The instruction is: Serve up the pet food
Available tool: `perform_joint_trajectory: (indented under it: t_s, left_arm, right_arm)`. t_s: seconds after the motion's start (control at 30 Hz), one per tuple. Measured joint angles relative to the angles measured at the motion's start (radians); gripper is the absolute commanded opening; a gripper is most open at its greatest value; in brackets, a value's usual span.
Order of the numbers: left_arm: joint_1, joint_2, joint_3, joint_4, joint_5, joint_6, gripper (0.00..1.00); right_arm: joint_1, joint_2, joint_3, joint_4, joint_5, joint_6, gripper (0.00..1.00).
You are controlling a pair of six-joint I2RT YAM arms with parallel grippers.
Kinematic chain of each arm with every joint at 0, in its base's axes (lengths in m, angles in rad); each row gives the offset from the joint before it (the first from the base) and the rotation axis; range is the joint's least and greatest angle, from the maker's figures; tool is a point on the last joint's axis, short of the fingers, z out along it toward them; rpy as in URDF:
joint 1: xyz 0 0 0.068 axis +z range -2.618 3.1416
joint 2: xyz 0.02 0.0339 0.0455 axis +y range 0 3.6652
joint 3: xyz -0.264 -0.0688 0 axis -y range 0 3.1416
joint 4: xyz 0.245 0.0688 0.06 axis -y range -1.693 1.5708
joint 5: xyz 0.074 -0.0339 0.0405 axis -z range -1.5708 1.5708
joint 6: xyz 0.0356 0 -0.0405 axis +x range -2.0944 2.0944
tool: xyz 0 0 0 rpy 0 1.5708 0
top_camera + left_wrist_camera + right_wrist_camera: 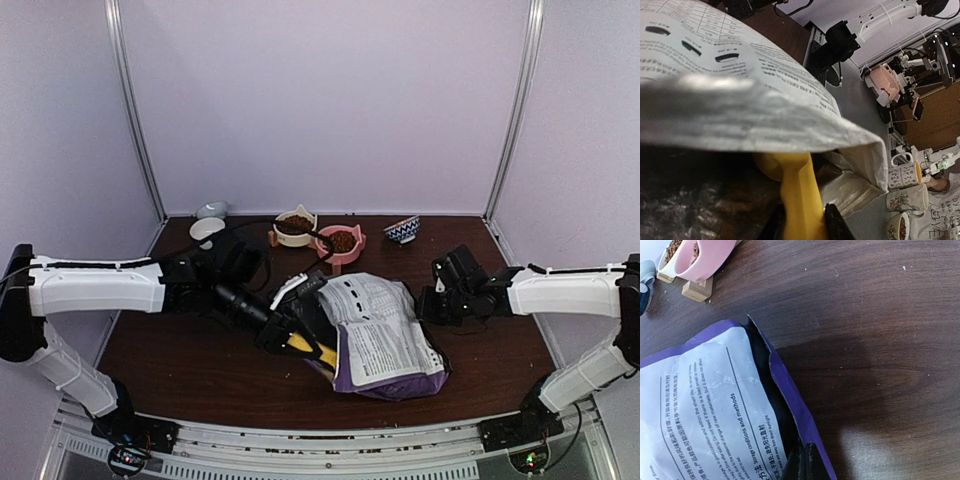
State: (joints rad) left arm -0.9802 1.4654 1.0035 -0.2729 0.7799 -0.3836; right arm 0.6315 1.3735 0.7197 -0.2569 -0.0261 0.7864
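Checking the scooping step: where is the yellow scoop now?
Top view, left of centre: the yellow scoop, held by the left gripper, reaches into the open purple bag.

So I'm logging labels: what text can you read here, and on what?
"Storage conditions and methods": bag label, right wrist view.
Other lines on the label, in every view: too small or blurred to read.
Mugs beyond the table: markings unreadable.

Soft even light; bag [730,100] blurred across the left wrist view's upper half, pale glare on the table [880,340] lower right.
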Motion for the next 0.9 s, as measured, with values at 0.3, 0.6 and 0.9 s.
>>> perform_joint_trajectory:
  t_s: [0.3, 0.6, 0.9]
  left_arm:
    - [0.056, -0.112, -0.102, 0.121, 0.036, -0.252, 0.0]
    - [0.085, -0.138, -0.17, 0.242, 0.029, -0.489, 0.0]
    - [0.085, -0.138, -0.172, 0.321, 0.027, -0.582, 0.0]
  right_arm:
    - [-0.006, -0.018, -0.006, -0.029, 0.058, 0.005, 0.0]
    - [-0.012, -0.115, 0.001, -0.126, 0.084, -0.029, 0.33]
    - [0.077, -0.256, 0.162, -0.192, 0.061, -0.126, 0.7]
